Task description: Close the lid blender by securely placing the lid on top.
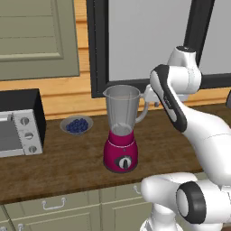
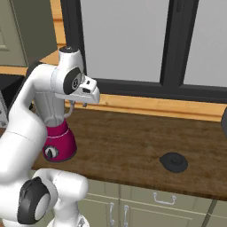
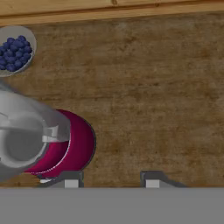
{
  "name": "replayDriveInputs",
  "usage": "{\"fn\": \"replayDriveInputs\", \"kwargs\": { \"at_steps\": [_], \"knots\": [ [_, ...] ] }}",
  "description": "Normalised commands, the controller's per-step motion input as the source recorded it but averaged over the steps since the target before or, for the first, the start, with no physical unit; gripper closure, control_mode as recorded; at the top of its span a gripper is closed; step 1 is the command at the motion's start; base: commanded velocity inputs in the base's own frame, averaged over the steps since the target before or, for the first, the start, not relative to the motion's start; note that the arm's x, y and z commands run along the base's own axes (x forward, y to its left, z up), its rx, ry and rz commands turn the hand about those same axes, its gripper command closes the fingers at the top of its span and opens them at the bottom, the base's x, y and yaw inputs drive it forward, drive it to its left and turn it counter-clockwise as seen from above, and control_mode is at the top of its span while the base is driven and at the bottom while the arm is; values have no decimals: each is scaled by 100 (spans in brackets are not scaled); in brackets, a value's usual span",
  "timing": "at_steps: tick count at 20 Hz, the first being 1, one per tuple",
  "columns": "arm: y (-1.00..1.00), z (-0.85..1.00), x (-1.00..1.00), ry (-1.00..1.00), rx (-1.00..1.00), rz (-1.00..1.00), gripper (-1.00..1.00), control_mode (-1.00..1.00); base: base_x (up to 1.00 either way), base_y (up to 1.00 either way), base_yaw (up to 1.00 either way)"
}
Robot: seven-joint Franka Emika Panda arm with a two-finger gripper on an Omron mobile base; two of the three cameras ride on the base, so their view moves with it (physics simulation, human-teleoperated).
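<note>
The blender [image 1: 121, 135] stands on the wooden counter, a magenta base with a dark dial under a clear grey jar whose mouth is uncovered. From above, the jar [image 3: 21, 136] and base [image 3: 76, 148] sit at the left. The lid [image 2: 174, 162], a small black round cap, lies flat on the counter far to the blender's right, near the front edge. My gripper [image 2: 78, 105] hangs above the counter just right of the jar's top, pointing down. Its fingertips [image 3: 65, 180] are wide apart with bare wood between them, so the gripper [image 3: 109, 180] is open and holds nothing.
A grey bowl of blueberries [image 1: 76, 125] sits behind and left of the blender. A black-and-silver toaster oven [image 1: 18, 124] stands at the far left. A dark-framed window [image 2: 133, 44] runs along the back wall. Bare counter [image 2: 128, 133] lies between blender and lid.
</note>
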Motion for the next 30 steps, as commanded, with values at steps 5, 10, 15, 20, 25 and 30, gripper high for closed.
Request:
{"fn": "replayDriveInputs", "kwargs": {
  "at_steps": [5,10,15,20,25,30],
  "knots": [
    [-11,-5,-20,-4,1,0,-100,-100,0,0,0],
    [-64,-40,-3,1,6,-12,-100,-100,0,0,0],
    [-100,-44,-26,0,17,-32,-100,-100,0,0,0],
    [-100,-45,-6,13,16,-34,-100,-100,0,0,0],
    [-100,-52,7,22,10,-29,-100,-100,0,0,0],
    [-45,-61,29,11,-1,-16,-100,-100,0,0,0]
  ]
}}
